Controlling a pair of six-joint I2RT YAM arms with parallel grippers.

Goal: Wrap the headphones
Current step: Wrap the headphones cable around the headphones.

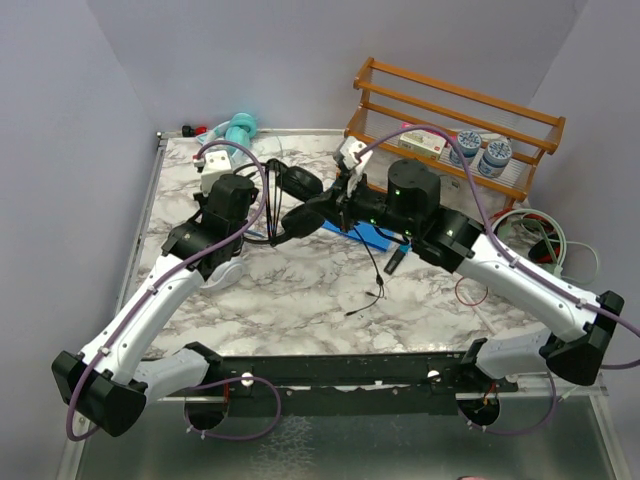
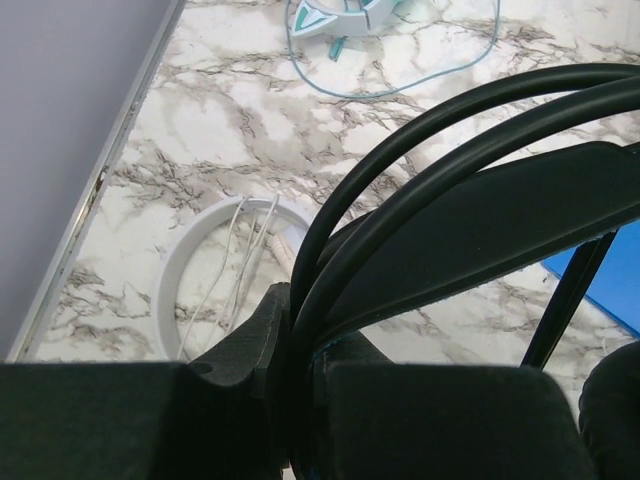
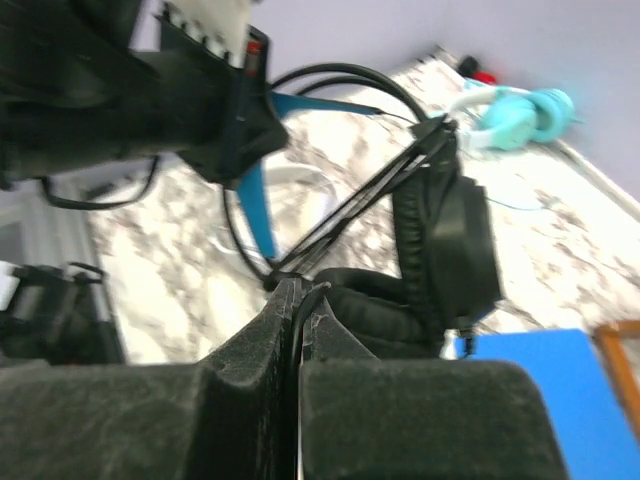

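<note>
The black headphones point(image 1: 300, 182) hang above the table's middle. My left gripper point(image 1: 266, 208) point(image 2: 296, 335) is shut on their double wire headband point(image 2: 430, 150). In the right wrist view their ear cups point(image 3: 450, 235) sit just beyond my right gripper point(image 3: 301, 303) point(image 1: 336, 212), which is shut on their thin black cable; the cable's loose end point(image 1: 376, 288) trails on the marble. The teal headphones point(image 1: 240, 128) point(image 2: 340, 15) point(image 3: 520, 115) lie at the back left. The white headphones point(image 2: 185, 270) point(image 1: 226, 272) lie flat under my left arm.
A wooden rack point(image 1: 455, 105) with small containers stands at the back right. A blue flat object point(image 1: 376, 236) point(image 3: 545, 385) lies under my right wrist, with a small black device point(image 1: 394, 262) beside it. Coiled wires point(image 1: 535, 235) lie at the right edge.
</note>
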